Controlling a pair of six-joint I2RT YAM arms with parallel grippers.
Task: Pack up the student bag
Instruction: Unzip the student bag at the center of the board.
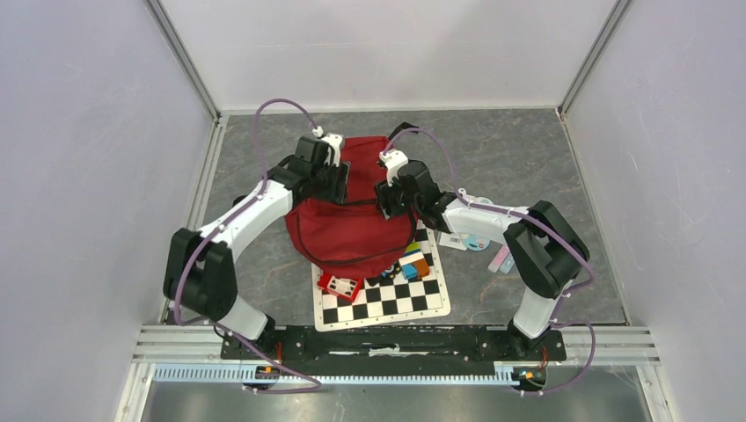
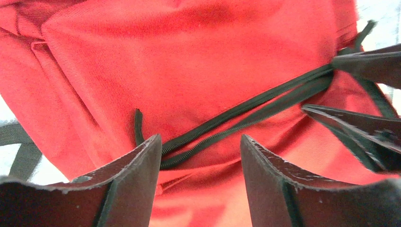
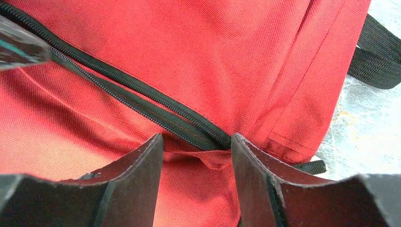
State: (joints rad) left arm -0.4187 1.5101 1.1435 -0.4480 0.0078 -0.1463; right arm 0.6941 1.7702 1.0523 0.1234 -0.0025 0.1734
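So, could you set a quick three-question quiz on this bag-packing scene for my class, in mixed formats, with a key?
1. True or false: in the top view, the student bag overlaps the far edge of the checkered mat.
2. What runs between the fingers of the left gripper in its wrist view? A) a black zipper B) a pencil C) a buckle
3. Fill in: the jaws of the right gripper stand ____.
Key: 1 true; 2 A; 3 open.
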